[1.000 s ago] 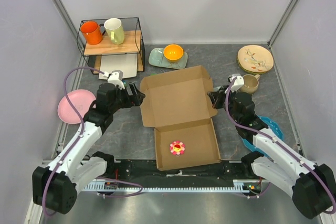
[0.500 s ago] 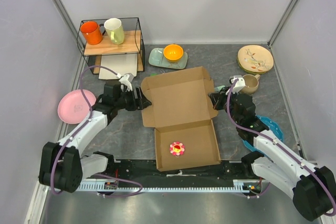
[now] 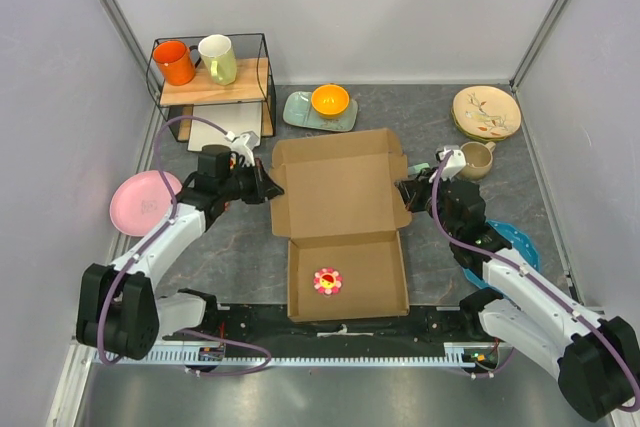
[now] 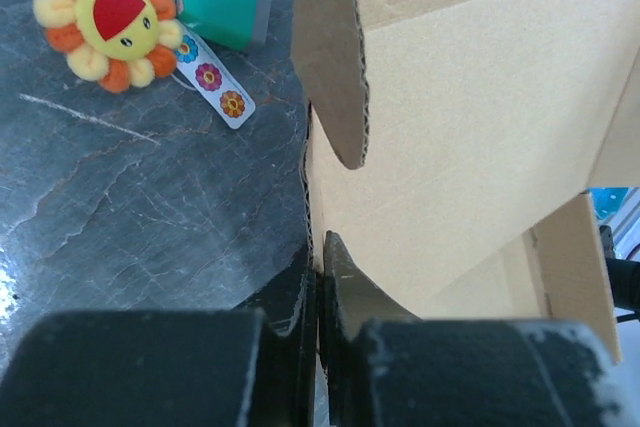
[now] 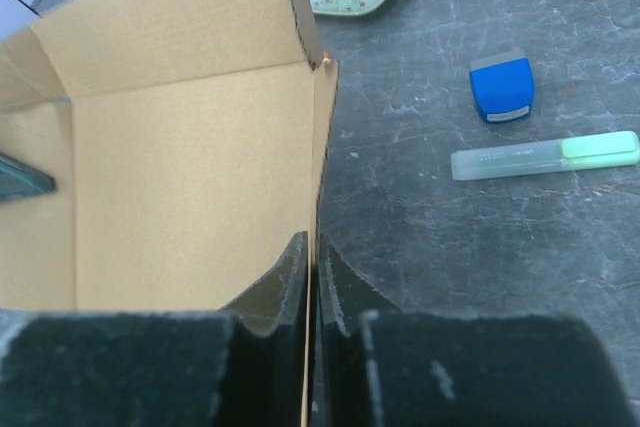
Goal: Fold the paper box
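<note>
left gripper (image 4: 320, 252) and right gripper (image 5: 312, 247) pinching paper box (image 3: 340, 187) walls, highlighter (image 5: 545, 155) visible from right wrist and partly from top external

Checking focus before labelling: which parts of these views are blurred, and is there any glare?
Left wrist: the left gripper is dark and soft-focused, the paper box edge crisp. Right wrist: the right gripper blurred likewise, table sharp. Top external: evenly lit, no glare.

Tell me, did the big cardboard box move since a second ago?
Yes. The paper box slid a little to the left, toward the pink plate, and turned to sit straighter.
</note>
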You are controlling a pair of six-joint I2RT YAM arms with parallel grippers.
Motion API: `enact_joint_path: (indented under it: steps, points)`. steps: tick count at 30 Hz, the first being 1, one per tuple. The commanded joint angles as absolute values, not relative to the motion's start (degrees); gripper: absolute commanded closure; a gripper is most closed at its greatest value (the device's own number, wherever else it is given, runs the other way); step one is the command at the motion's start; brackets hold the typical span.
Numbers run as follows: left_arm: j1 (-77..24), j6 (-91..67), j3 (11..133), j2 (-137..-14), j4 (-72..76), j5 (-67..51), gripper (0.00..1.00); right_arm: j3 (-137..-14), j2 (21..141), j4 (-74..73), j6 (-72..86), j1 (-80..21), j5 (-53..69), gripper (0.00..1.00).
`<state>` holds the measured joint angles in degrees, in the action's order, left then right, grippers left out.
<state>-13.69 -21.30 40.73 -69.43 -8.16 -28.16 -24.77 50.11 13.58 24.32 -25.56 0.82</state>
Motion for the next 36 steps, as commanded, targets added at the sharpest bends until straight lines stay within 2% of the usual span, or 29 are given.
enact_joint_path:
  steps: [1, 4, 7, 18, 27, 32, 35, 36]
  points:
    - [-13.7, -17.3, 42.1, -65.1, -4.4, -27.3, 0.96, -29.4, 51.4, 11.5, 24.3, -25.8, 1.1, 0.66]
    - [-14.6, -17.3, 38.4, -62.4, 2.9, -25.5, 0.98, -33.8, 53.4, 7.6, 24.3, -25.8, 0.4, 0.51]
    - [-14.9, -15.4, 31.3, -59.3, 17.5, -24.6, 0.98, -37.7, 56.6, 4.4, 22.6, -25.7, -1.1, 0.48]
    - [-14.9, -9.8, 25.2, -60.5, 29.8, -18.1, 0.98, -41.3, 60.4, 0.2, 20.0, -25.7, -1.6, 0.53]
    - [-15.5, -4.6, 26.1, -63.1, 31.1, -20.0, 0.98, -46.7, 62.7, -6.2, 16.7, -25.6, -4.4, 0.42]
    - [-16.6, -3.6, 25.9, -62.8, 31.1, -20.4, 0.98, -51.1, 68.2, -9.0, 14.2, -25.6, -4.8, 0.39]
    - [-17.0, -3.3, 25.9, -62.7, 30.9, -20.5, 0.98, -52.2, 70.5, -9.0, 13.8, -25.6, -4.5, 0.42]
    - [-17.3, -3.0, 25.8, -62.3, 30.8, -20.3, 0.98, -52.6, 70.9, -9.1, 13.6, -25.6, -4.7, 0.46]
